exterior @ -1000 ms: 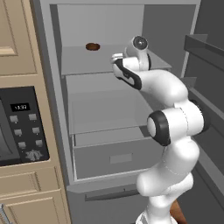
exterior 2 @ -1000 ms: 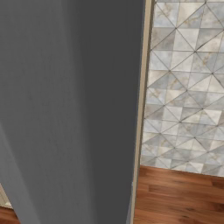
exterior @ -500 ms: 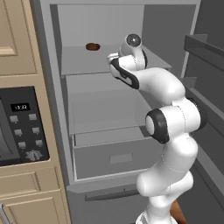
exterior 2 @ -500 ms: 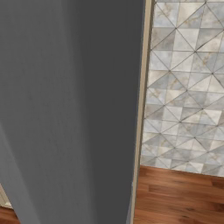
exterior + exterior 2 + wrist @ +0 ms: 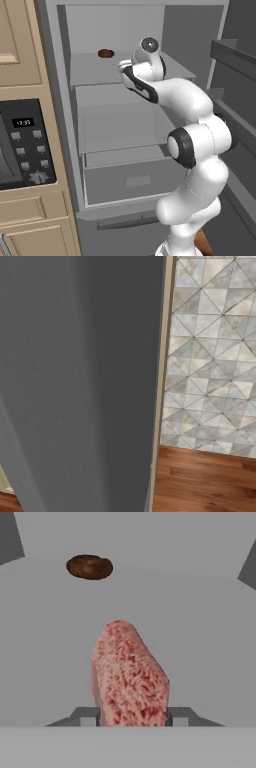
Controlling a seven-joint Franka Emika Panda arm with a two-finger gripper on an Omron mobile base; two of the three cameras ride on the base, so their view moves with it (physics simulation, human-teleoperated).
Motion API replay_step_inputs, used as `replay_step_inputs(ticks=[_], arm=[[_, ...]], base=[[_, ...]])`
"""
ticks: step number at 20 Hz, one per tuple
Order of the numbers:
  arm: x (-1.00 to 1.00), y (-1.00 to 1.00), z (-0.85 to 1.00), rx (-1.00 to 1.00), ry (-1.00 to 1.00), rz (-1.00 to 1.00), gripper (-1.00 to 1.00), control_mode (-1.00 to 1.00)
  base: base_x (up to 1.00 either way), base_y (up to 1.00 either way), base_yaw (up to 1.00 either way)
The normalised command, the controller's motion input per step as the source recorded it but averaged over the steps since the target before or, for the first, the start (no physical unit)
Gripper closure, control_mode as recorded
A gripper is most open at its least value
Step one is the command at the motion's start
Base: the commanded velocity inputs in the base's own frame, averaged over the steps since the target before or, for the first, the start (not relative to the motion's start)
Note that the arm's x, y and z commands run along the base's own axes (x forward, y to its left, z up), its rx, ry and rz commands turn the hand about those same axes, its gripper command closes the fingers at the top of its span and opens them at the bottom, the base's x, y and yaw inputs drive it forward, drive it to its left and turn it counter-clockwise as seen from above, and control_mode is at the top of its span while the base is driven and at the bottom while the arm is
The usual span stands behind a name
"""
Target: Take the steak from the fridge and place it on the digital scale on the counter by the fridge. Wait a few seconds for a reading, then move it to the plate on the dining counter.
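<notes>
Reaching into the open fridge (image 5: 125, 130), the gripper (image 5: 131, 714) pinches the steak (image 5: 129, 674), one dark finger showing on either side of the slab's near end in the hand view. The meat stands out ahead of the fingers, above the pale shelf (image 5: 210, 642) and apparently off it. Beyond the steak and to its left on that shelf lies a dark brown round item (image 5: 90, 566), well apart from it. I judge the steak light, soft and somewhat slick, likely to sag or slide if held only by its end, so a grip nearer its middle would carry more safely. As for contents, the upper shelf holds only that brown item, and the shelf below the steak and the grey drawer (image 5: 135, 180) under it look bare from the left base view.
</notes>
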Motion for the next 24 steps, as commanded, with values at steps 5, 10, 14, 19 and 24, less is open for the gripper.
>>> replay_step_inputs(ticks=[5,10,14,19,24], arm=[[-0.77,0.19,0.55,0.09,-0.04,0.0,1.0,-1.0],[-0.77,0.23,0.53,0.06,0.01,-0.03,1.0,-1.0],[-0.73,0.23,0.31,0.03,0.13,-0.19,1.0,-1.0],[-0.7,0.04,0.02,0.0,0.28,-0.34,1.0,-1.0],[-0.77,-0.02,-0.02,0.0,0.24,-0.3,1.0,-1.0]], base=[[0.0,0.0,0.0],[0.0,0.0,0.0],[0.0,0.0,0.0],[0.0,0.0,0.0],[0.0,0.0,0.0]])
